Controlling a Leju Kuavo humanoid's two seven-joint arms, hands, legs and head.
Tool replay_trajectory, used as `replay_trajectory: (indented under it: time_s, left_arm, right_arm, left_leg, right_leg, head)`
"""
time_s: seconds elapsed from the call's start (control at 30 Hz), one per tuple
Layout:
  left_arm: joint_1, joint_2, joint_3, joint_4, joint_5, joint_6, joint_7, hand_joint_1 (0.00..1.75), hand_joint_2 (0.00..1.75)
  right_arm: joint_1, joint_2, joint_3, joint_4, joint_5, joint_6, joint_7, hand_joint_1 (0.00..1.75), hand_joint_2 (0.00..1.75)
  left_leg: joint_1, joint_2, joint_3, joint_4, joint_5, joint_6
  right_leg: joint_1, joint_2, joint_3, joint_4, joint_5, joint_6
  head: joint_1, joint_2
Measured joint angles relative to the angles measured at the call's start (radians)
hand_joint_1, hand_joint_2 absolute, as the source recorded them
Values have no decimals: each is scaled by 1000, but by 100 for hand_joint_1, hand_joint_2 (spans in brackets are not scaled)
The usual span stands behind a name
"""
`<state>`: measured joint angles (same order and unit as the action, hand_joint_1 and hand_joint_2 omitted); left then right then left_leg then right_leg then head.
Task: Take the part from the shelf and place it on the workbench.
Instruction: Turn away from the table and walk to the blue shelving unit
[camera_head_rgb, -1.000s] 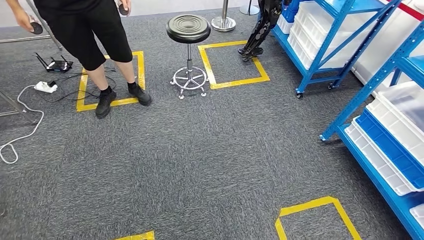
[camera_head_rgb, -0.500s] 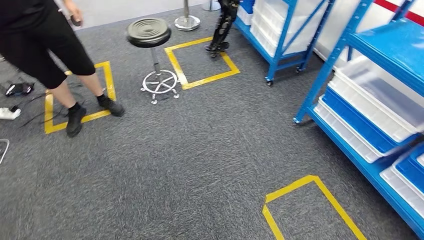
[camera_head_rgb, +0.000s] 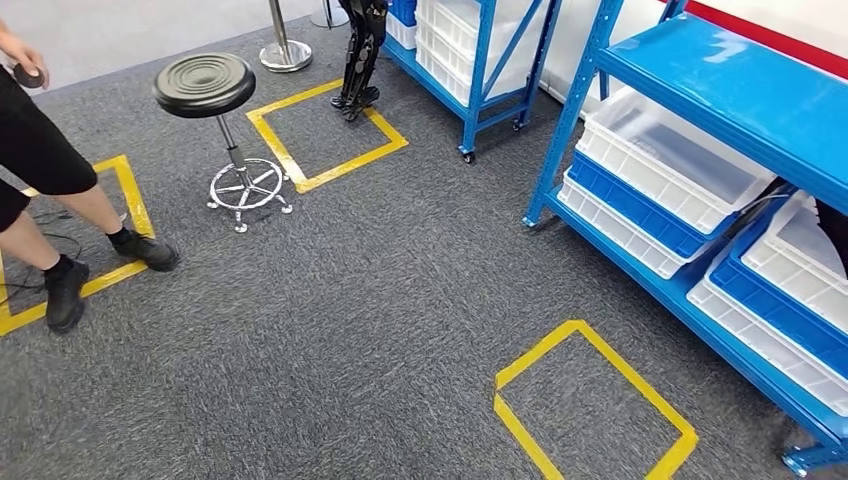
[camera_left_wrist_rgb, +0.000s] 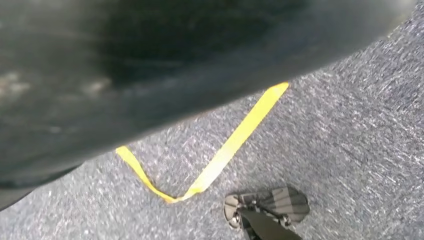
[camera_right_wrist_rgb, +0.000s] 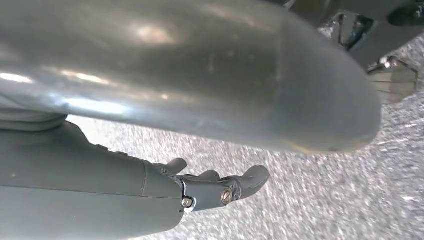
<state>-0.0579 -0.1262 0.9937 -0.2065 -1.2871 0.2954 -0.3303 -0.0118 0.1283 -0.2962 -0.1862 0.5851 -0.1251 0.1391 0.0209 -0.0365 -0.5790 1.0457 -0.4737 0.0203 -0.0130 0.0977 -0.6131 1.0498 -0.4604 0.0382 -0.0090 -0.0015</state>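
From my head view I look down on grey carpet (camera_head_rgb: 380, 300) with a blue shelf (camera_head_rgb: 700, 90) running along my right side. On its lower level sit white bins (camera_head_rgb: 660, 160) nested over blue bins (camera_head_rgb: 640, 205), and more of both lie nearer to me at the right edge. I cannot make out the part itself in any of the bins, so I cannot say which one carries it. A second blue shelf (camera_head_rgb: 480, 60) with white bins stands farther off, beyond the first.

A yellow tape square (camera_head_rgb: 590, 400) marks the floor just beside the near shelf, and another yellow square (camera_head_rgb: 325, 135) lies farther away. Next to that one stands a black round stool (camera_head_rgb: 205, 85) on a chrome base. A person in black shorts and black shoes (camera_head_rgb: 60, 270) stands at the left on a third yellow outline.

My right robot hand (camera_right_wrist_rgb: 220, 187) hangs above the carpet with its dark fingers (camera_right_wrist_rgb: 252, 177) slightly curled and apart, holding nothing. My left wrist view looks down at the carpet and a yellow tape corner (camera_left_wrist_rgb: 215, 160); I cannot tell how my left robot hand is set
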Motion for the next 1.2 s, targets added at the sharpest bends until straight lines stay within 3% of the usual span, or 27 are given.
replay_trajectory:
  time_s: [0.07, 0.13, 0.17, 0.2, 0.27, 0.3, 0.37, 0.43, 0.47, 0.53, 0.6, 0.63, 0.67, 0.7, 0.73, 0.8, 0.83, 0.9, 0.93, 0.97, 1.03, 1.1, 1.17, 1.2]
  left_arm:
    - [1, 0, 0, 0, 0, 0, -1, 0, 0]
    - [2, 0, 0, 0, 0, 1, -1, 0, 0]
    - [2, 0, 0, 0, 0, 1, -1, 0, 0]
    - [1, 0, 0, 0, 0, 0, -1, 0, 0]
    - [1, 0, 0, 0, 0, 0, -1, 0, 0]
    - [1, 0, 0, 0, 0, 0, -2, 0, 0]
    - [1, 1, 0, -1, 0, 1, -2, 0, 0]
    - [-2, 1, 0, -1, 0, 1, -3, 0, 0]
    - [-4, 1, 0, -1, 0, 1, -3, 0, 0]
    - [-5, 1, 0, -1, 0, 1, -3, 0, 0]
    - [-3, 1, 0, 0, 0, 1, -3, 0, 0]
    - [-1, 1, 0, 0, 0, 1, -2, 0, 0]
    - [0, 1, 0, 0, 0, 1, -1, 0, 0]
    - [1, 2, 0, 0, 0, 1, 0, 0, 0]
    - [2, 2, 0, 0, 0, 1, 0, 0, 0]
    - [3, 5, 0, 0, 0, 1, 2, 0, 0]
    - [3, 6, 0, 0, 0, 1, 2, 0, 0]
    - [2, 6, 0, 0, 0, 1, 3, 0, 0]
    - [1, 6, 0, 0, 0, 1, 4, 0, 0]
    - [0, 6, 0, 0, 0, 1, 4, 0, 0]
    - [0, 7, 0, 0, 0, 1, 4, 0, 0]
    - [1, 8, 0, 0, -1, 2, 5, 0, 0]
    - [2, 8, 0, 0, -1, 2, 5, 0, 0]
    - [2, 7, 0, 0, -1, 2, 5, 0, 0]
  right_arm:
    - [-4, 0, 0, 0, 1, 0, 1, 0, 0]
    - [-7, 1, 0, 0, 1, 0, 1, 0, 0]
    - [-7, 1, 0, 0, 1, 0, 1, 0, 0]
    - [-5, 1, 0, 0, 1, 0, 2, 0, 0]
    - [-4, 0, 0, 0, 1, 0, 2, 0, 0]
    - [-6, 0, 0, 0, 1, 0, 1, 0, 0]
    - [-10, 1, 0, 0, 3, 0, -1, 0, 0]
    - [-11, 1, 0, 0, 4, 2, -2, 0, 0]
    - [-10, 1, 0, 0, 5, 2, -2, 0, 0]
    - [-8, 2, -1, 0, 6, 3, -2, 0, 0]
    - [-9, 3, -1, 0, 7, 3, -1, 0, 0]
    - [-9, 5, -1, 0, 7, 3, -1, 0, 0]
    - [-9, 5, -1, 0, 7, 3, 0, 0, 0]
    - [-8, 6, -1, 0, 7, 3, 0, 0, 0]
    - [-7, 7, -1, 0, 7, 3, 1, 0, 0]
    - [-6, 8, -1, 0, 7, 4, 2, 0, 0]
    - [-7, 8, -1, 0, 7, 5, 3, 0, 0]
    - [-7, 9, -1, 0, 7, 5, 3, 0, 0]
    - [-5, 9, -1, 0, 7, 5, 3, 0, 0]
    - [-3, 9, -1, 0, 7, 5, 3, 0, 0]
    - [-1, 9, -1, 0, 7, 5, 5, 0, 0]
    - [-5, 9, -1, 0, 8, 5, 5, 0, 0]
    - [-7, 10, -1, 0, 9, 5, 5, 0, 0]
    - [-6, 10, -1, 0, 10, 5, 5, 0, 0]
  left_leg:
    - [-1, 25, 1, -3, 1, 11]
    - [-5, 53, 0, -3, -1, 15]
    - [-6, 67, 0, -3, -2, 15]
    - [-6, 79, 0, -3, -3, 14]
    - [-7, 101, 3, -3, -7, 10]
    - [-10, 111, 6, -2, -10, 4]
    - [-15, 131, 15, -3, -19, -10]
    - [-13, 152, 30, -8, -26, -23]
    - [-10, 151, 36, -6, -32, -30]
    - [-4, 108, 24, 46, -71, -39]
    - [-1, 53, -33, 172, -137, -41]
    - [-1, 41, -66, 234, -160, -41]
    - [-1, 36, -89, 271, -165, -41]
    - [0, 33, -96, 271, -149, -41]
    - [0, 30, -84, 231, -113, -39]
    - [5, -9, -33, 95, -35, -37]
    - [7, -30, -14, 42, -12, -37]
    - [4, -49, -2, 4, -4, -32]
    - [2, -37, -2, 2, -2, -26]
    - [0, -26, -1, -1, 0, -18]
    - [0, -4, 1, -7, 4, -3]
    - [-3, 23, 2, -9, 3, 6]
    - [-6, 53, 2, -9, 1, 10]
    - [-6, 66, 3, -9, -1, 10]
  right_leg:
    - [1, -57, -53, 102, -46, -5]
    - [-1, -82, -118, 223, -91, -5]
    - [-3, -86, -132, 248, -95, 0]
    - [-4, -91, -126, 234, -85, 8]
    - [-6, -121, -58, 107, -40, 24]
    - [-4, -146, -22, 43, -19, 27]
    - [1, -176, 17, -24, 4, 18]
    - [6, -156, 18, -26, 11, 2]
    - [4, -143, 21, -29, 14, -5]
    - [-5, -119, 33, -35, 17, -18]
    - [-7, -96, 36, -35, 18, -27]
    - [-6, -82, 37, -35, 17, -29]
    - [-5, -66, 38, -35, 17, -29]
    - [-4, -49, 40, -34, 16, -30]
    - [-4, -33, 43, -34, 15, -29]
    - [-3, -5, 47, -31, 11, -25]
    - [-1, 7, 45, -29, 9, -21]
    - [-1, 26, 36, -29, 8, -9]
    - [-4, 35, 30, -33, 10, -3]
    - [-7, 30, 25, -31, 10, 3]
    - [-6, -20, 2, 7, -10, 5]
    - [-4, -76, -58, 125, -63, -3]
    - [-4, -87, -120, 243, -103, -2]
    - [-4, -88, -126, 254, -101, 4]
  head:
    - [5, 0]
    - [8, 0]
    - [8, 0]
    - [9, 0]
    - [9, 0]
    - [10, 0]
    - [8, 0]
    - [6, 0]
    - [5, 0]
    - [-1, 0]
    - [-7, 0]
    - [-7, 0]
    - [-7, 0]
    - [-7, 0]
    - [-7, 0]
    - [-8, 0]
    - [-8, 0]
    - [-8, 0]
    - [-8, 0]
    - [-8, 0]
    - [-4, 0]
    - [2, 0]
    - [3, 0]
    - [4, 0]
